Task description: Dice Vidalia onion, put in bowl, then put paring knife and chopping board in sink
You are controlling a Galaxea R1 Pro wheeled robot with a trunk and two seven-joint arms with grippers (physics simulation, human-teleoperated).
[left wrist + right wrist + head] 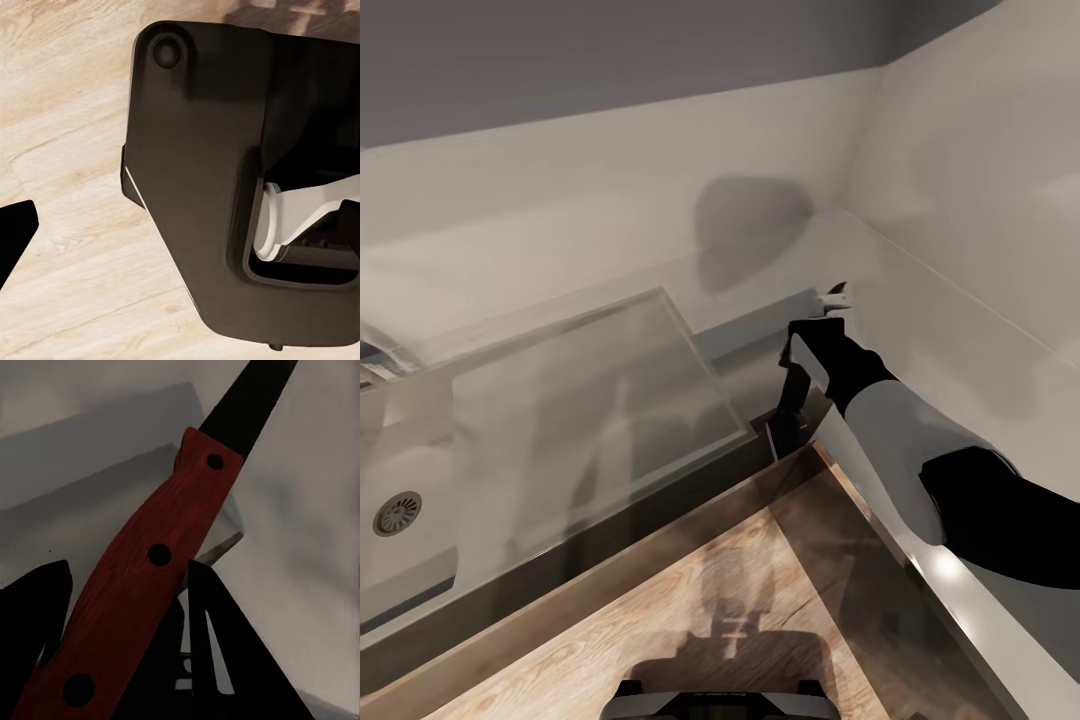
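The right gripper (124, 637) holds the paring knife (142, 577) by its handle, blade pointing ahead. The sink (420, 540) lies far left of it. I cannot tell the left jaws' state.

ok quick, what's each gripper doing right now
left gripper: cannot be told, just one dark fingertip visible.
right gripper: closed on the knife.

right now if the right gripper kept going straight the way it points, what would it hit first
Probably the pale wall in the counter's corner. The right gripper, shut on the paring knife, points over the grey countertop toward it; the knife's dark tip would touch first. Depth is unclear.
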